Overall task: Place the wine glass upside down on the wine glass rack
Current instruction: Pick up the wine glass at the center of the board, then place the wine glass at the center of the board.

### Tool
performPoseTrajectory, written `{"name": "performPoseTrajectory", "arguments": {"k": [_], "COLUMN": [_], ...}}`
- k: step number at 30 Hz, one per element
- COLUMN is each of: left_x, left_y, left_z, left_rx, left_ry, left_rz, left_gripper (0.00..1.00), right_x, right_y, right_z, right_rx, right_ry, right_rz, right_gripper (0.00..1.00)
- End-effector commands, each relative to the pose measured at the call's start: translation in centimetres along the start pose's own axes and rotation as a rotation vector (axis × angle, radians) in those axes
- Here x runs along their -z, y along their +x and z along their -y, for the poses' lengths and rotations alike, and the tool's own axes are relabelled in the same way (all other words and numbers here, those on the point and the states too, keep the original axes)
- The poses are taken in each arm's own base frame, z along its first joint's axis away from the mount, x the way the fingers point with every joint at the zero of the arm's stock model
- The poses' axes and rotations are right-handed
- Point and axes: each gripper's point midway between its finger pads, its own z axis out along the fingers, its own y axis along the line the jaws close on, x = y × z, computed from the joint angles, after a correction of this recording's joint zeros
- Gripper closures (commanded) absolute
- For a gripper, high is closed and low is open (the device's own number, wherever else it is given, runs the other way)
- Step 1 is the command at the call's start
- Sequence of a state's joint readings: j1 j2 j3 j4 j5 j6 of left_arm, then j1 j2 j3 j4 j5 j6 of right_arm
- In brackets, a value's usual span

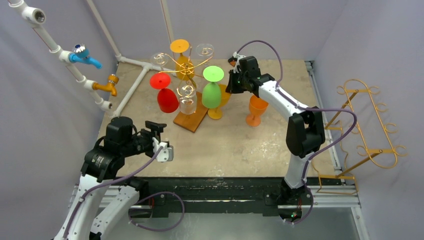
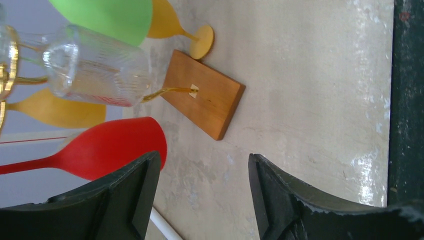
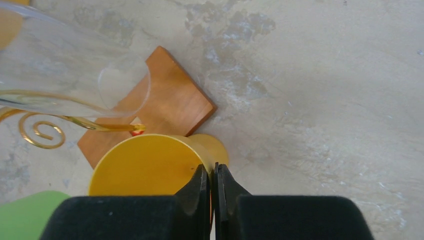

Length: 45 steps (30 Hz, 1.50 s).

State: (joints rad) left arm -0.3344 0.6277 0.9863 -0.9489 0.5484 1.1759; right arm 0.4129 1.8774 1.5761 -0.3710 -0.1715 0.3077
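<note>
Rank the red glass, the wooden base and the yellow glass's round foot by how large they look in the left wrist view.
1. red glass, though it is nearest the camera, which flatters it.
2. wooden base.
3. yellow glass's round foot, clearly the smallest.

bright even light, soft shadows, faint glare on tabletop (image 2: 372,167)

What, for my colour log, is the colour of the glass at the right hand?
Yellow glass; clearest in right wrist view.
</note>
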Motion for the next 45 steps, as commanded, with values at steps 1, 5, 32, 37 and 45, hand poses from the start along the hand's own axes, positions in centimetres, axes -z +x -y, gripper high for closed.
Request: {"name": "performPoseTrajectory", "arguments": {"k": [1,5,32,37,45], "left_x": [-0.5,-0.8,-0.8,-0.7,-0.6], "left_y": [2.3,2.6,2.9,2.9,2.8], "left_z": [2.0,2.1,1.9,1.8,1.4], "left_rx": [-0.091,-0.085,-0.086,-0.083,-0.086], "left_ry": [0.057,0.063,0.048,0.041,0.033], "left_rz": [-0.069,-0.074,-0.085,-0.088,-0.095], "left_gripper": [0.33,0.35,0.38,0.36,0.35], "right_x": [1.9,4.2,9.8,9.2,11.3], "right_y": [-2.6,-4.8,-4.2,-4.0,-6.3], "right_z": [-0.4,0.9,13.8,13.5,12.6], "right_rx": [0.008,0.012,-0.110,-0.110,-0.116], "right_ry": [0.027,0.111,0.443,0.413,0.412], "right_rz": [0.059,0.116,0.128,0.116,0.193], "right_gripper": [1.00,1.00,0.84,0.49,0.37]}}
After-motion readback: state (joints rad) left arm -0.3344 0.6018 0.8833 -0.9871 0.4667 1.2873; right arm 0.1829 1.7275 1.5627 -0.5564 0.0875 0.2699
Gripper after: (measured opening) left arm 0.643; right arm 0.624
